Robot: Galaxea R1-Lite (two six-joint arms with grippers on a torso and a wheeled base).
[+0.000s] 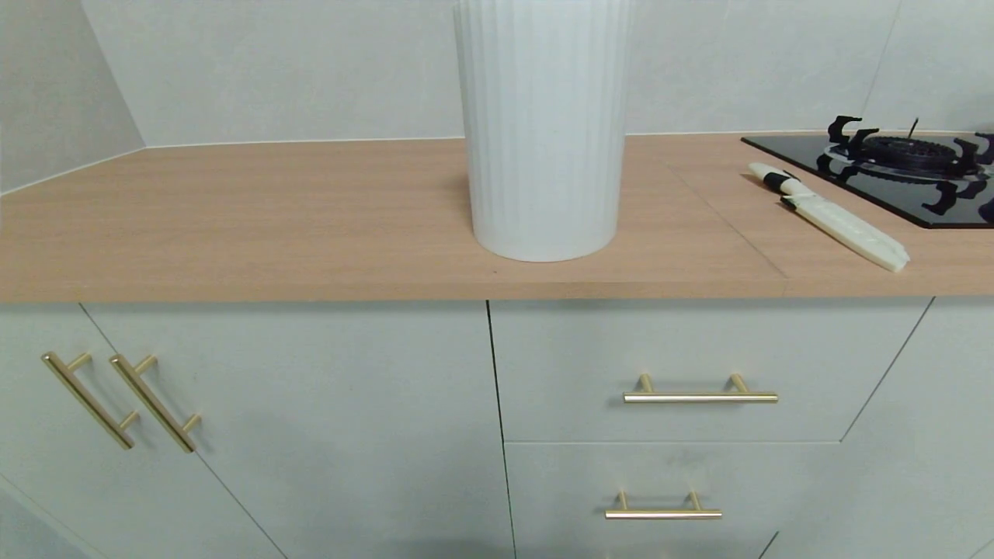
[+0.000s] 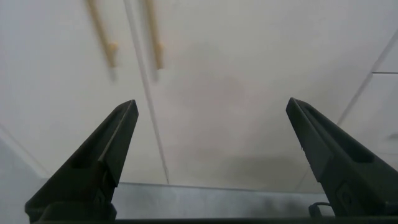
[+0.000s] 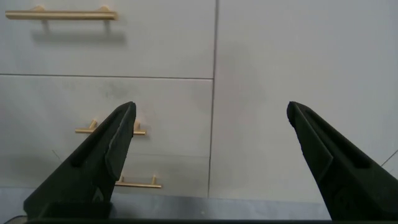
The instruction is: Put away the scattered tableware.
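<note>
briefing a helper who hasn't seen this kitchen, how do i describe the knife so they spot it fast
Look along the wooden countertop to the black hob at its right end. The knife lies flat beside the hob: slim, cream-white with black bands, unlike the tall ribbed white container standing mid-counter.

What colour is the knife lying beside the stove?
The knife is cream-white, with black bands toward its far end. The head view shows it best.

Top of white ribbed container (image 1: 543, 132) running off upper edge, hiding rim. Right side of stove (image 1: 893, 167) getting cropped by edge. Blurring cabinet handles (image 2: 109, 37) running out of frame.
</note>
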